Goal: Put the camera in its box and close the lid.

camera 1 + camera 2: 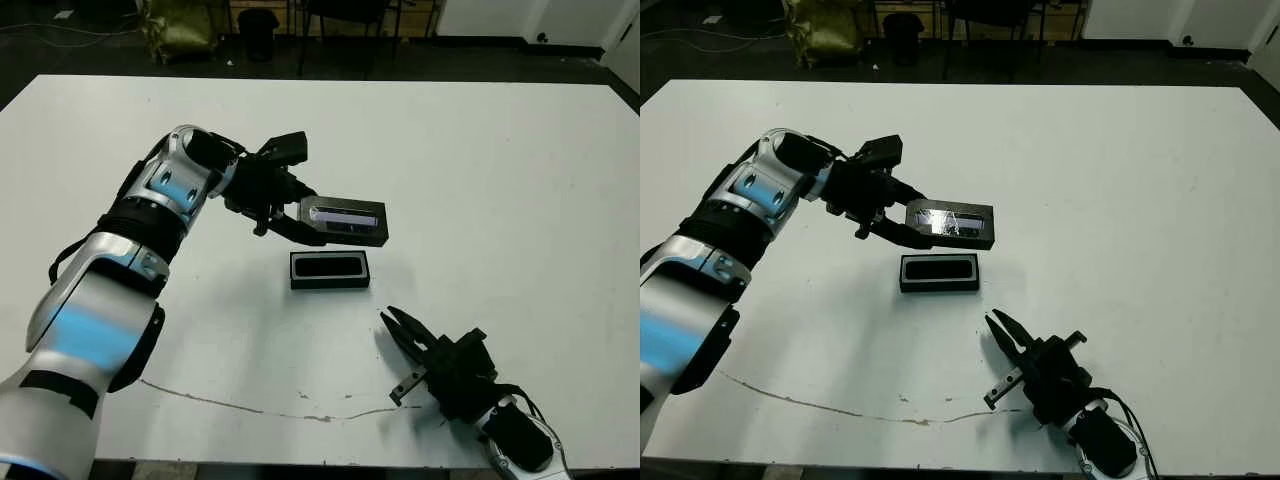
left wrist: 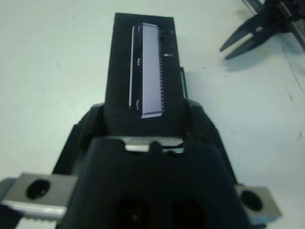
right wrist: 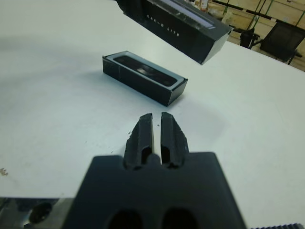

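The box lies flat on the white table near its middle, black-walled with a thin white lining rim. The glossy black camera lies inside it. My left gripper is shut on one end of the lid, a black cover with a pale grey strip. It holds the lid in the air just behind and above the box, roughly level and apart from it. My right gripper rests low near the front edge, to the right of the box, with its fingers shut on nothing and pointing toward the box.
A thin brown scratch line runs across the table near its front edge. Chairs and a yellow-green bag stand on the dark floor beyond the far edge.
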Robot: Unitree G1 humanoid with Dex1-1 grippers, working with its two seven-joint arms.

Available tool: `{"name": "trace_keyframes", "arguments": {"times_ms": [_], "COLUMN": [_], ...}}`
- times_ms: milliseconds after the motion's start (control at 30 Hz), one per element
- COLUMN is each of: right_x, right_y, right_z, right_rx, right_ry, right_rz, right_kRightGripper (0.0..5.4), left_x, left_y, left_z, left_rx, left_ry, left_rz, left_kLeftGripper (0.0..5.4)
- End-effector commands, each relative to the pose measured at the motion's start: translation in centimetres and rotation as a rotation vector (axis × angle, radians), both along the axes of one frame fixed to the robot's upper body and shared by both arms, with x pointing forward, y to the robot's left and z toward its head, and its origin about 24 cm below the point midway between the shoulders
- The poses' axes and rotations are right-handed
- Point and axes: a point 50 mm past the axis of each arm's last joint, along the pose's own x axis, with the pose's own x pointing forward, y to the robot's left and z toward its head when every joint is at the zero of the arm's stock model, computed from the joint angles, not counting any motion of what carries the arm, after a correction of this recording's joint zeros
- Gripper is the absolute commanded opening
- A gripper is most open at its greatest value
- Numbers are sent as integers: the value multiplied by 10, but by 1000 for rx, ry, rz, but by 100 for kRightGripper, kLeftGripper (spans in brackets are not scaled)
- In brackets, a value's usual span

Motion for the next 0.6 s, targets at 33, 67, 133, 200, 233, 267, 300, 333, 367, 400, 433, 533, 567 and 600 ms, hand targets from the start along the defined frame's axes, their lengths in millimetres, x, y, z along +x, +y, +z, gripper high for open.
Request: {"name": "trace_keyframes", "arguments": {"times_ms": [33,67,133,200,233,267,300,333,367,400,433,533,567,600], "right_x": [-1,-1,-2,-3,-4,-4,-4,-4,-4,-4,-4,-5,-5,-5], "right_y": [-2,-2,-2,-2,-2,-2,-1,-1,-2,-2,-2,-2,-2,-2], "right_z": [-6,-5,-5,-4,-4,-3,-2,-2,-2,-3,-3,-3,-3,-4], "right_rx": [-8,-9,-6,-3,-1,-9,-9,-5,-4,-6,-12,-4,3,10], "right_ry": [30,35,45,53,62,63,57,52,49,47,43,43,41,36], "right_rz": [-12,-14,-18,-22,-25,-27,-26,-23,-21,-23,-25,-23,-21,-19], "right_kRightGripper": [0,0,0,0,0,0,0,0,0,0,0,0,0,0], "left_x": [0,-1,-2,-3,-3,-3,-4,-5,-5,-6,-6,-7,-7,-7], "left_y": [2,3,3,4,4,5,5,5,5,5,5,6,6,6], "left_z": [-2,-3,-4,-6,-7,-8,-9,-11,-12,-14,-15,-19,-21,-23], "left_rx": [25,32,43,54,64,74,77,78,80,82,84,100,110,118], "left_ry": [23,30,31,46,60,71,73,74,73,71,67,36,32,33], "left_rz": [-8,-10,-20,-22,-19,-17,-22,-28,-31,-33,-34,-46,-44,-39], "left_kLeftGripper": [241,241,241,241,241,241,241,241,241,241,241,241,241,241]}}
